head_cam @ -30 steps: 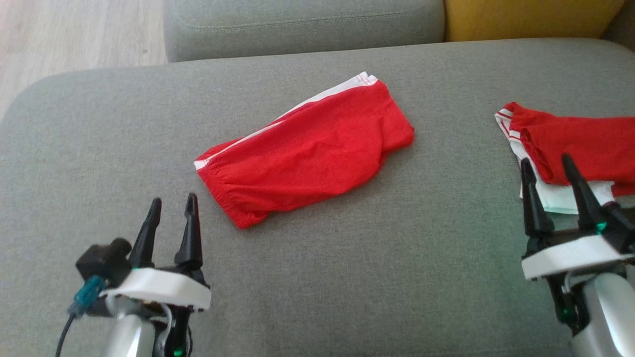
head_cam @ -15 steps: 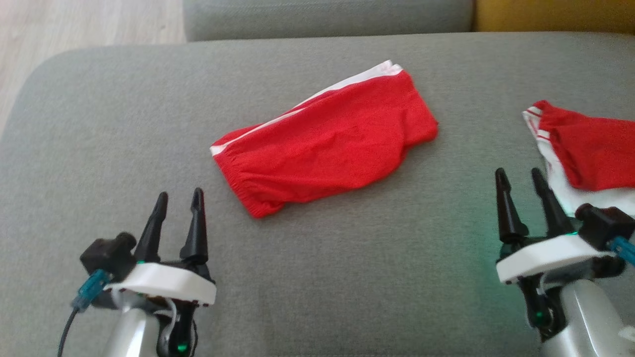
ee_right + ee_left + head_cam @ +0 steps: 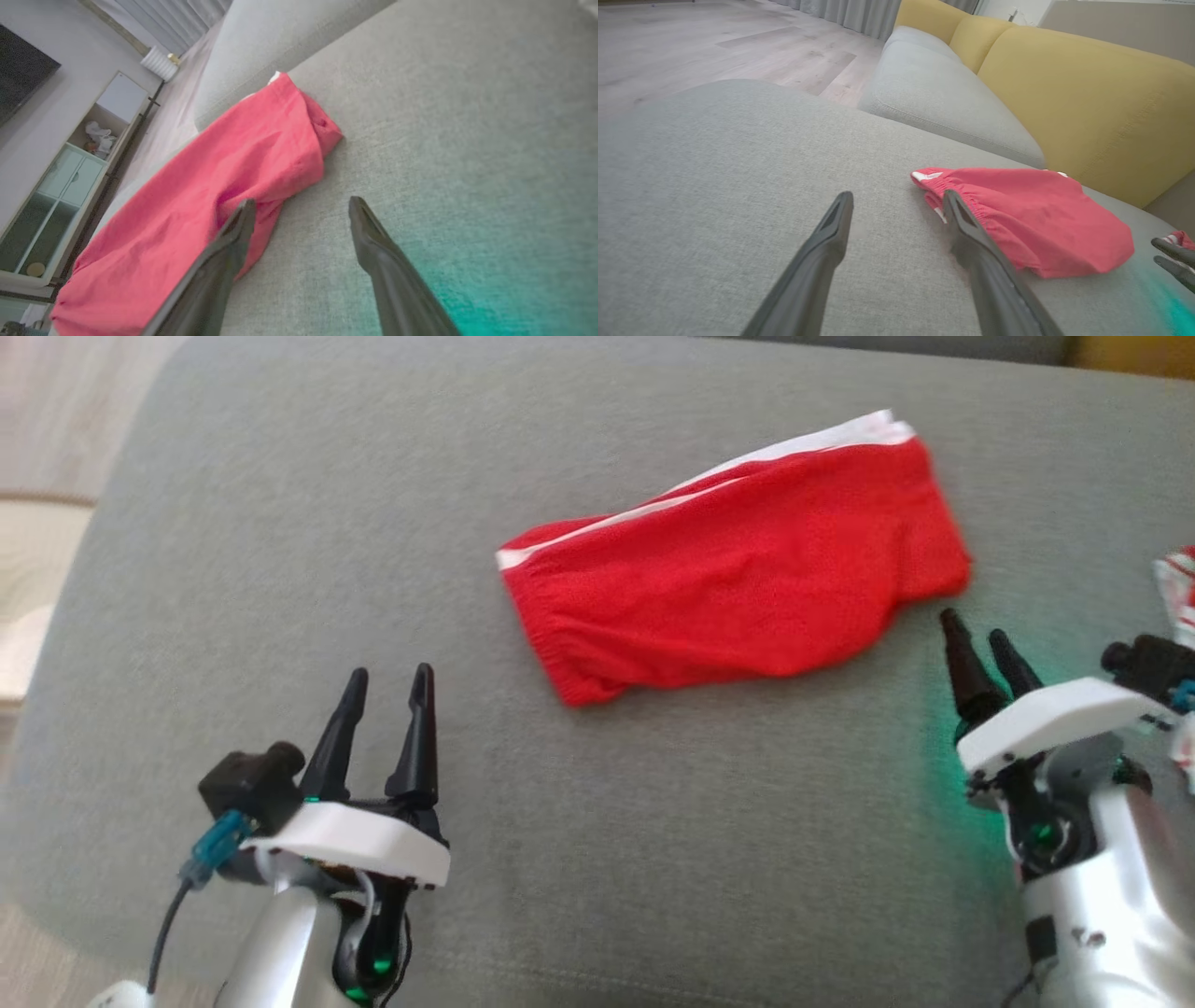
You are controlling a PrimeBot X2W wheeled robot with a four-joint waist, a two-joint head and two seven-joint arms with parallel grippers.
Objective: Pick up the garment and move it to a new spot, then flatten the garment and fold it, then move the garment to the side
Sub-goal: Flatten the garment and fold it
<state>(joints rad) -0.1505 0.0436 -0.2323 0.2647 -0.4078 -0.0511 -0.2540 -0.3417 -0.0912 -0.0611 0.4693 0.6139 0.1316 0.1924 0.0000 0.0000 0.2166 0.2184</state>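
Largest of all, a grey sofa seat [image 3: 653, 859], soft and level, serving as the work surface. Behind it in the left wrist view, a yellow backrest [image 3: 1087, 102] and a wooden floor [image 3: 691, 42]. Next down in size, the red shorts [image 3: 738, 588] with a white side stripe. Lying loose on the seat, right of centre in the head view and slantwise, waistband end toward the left gripper, leg end toward the right one, held by neither. Looks doubled over lengthwise into a compact oblong, yet with a bulge and soft wrinkles near the leg end, so not pressed quite flat. Fits two stages alike: a piece set down on its spot and awaiting smoothing, or one folded and awaiting the shift aside; cannot settle which. At the right edge, a sliver of another red-and-white garment [image 3: 1178, 588], apart from the shorts. Smaller again, the left gripper [image 3: 391, 672], fingers spread wide and holding nothing, poised over bare seat short of the waistband, probably parked clear to avoid dragging the cloth. Likewise the right gripper [image 3: 972, 625], spread wide and empty, tips just beside the leg-end corner; cannot tell whether brushing the cloth. One gripper at each end, seemingly to keep both ends within reach.
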